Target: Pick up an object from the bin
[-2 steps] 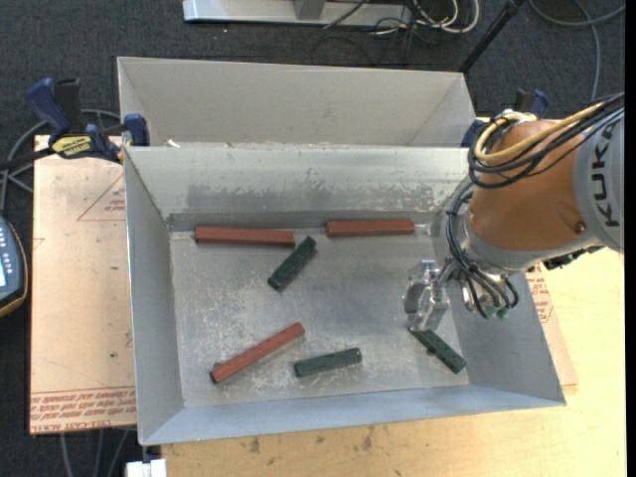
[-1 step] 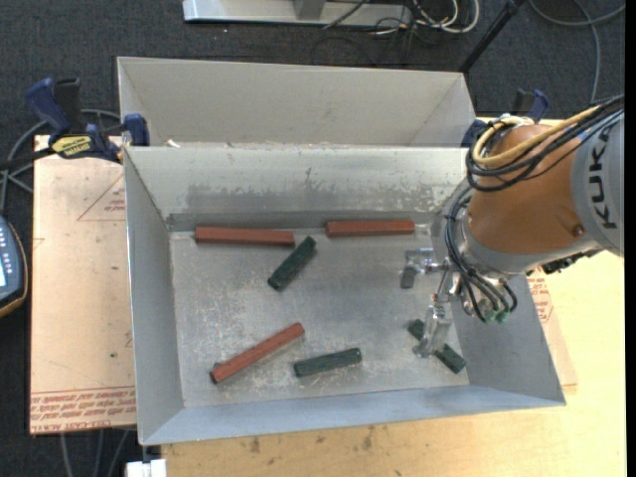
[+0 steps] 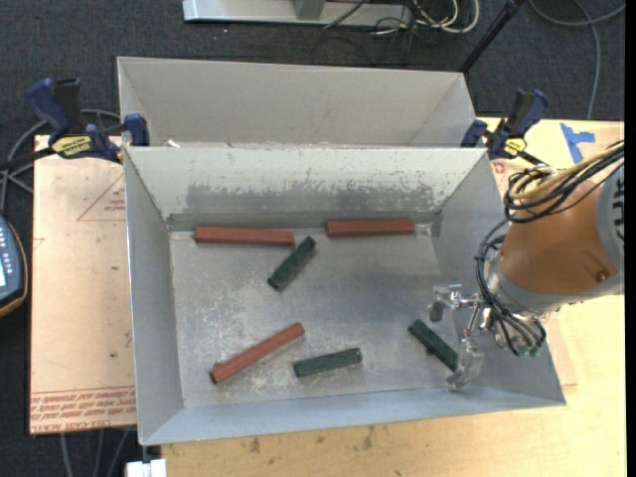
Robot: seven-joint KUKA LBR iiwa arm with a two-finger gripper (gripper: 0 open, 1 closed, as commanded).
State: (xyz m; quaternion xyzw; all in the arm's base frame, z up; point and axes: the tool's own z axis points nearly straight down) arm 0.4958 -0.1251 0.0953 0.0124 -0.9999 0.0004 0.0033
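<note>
- Where the bin (image 3: pixel 149 296) reaches its lower-right corner, gripper (image 3: pixel 449 344) sits low, fingers apart, straddling a short dark green block (image 3: pixel 427 335); contact unclear, block's lower end hidden behind a finger.
- Lower middle: second green block (image 3: pixel 327 363), slanted red-brown bar (image 3: pixel 256 353).
- Mid: third green block (image 3: pixel 291 263).
- Far wall: left red bar (image 3: pixel 243 236), right red bar (image 3: pixel 370 229).
</note>
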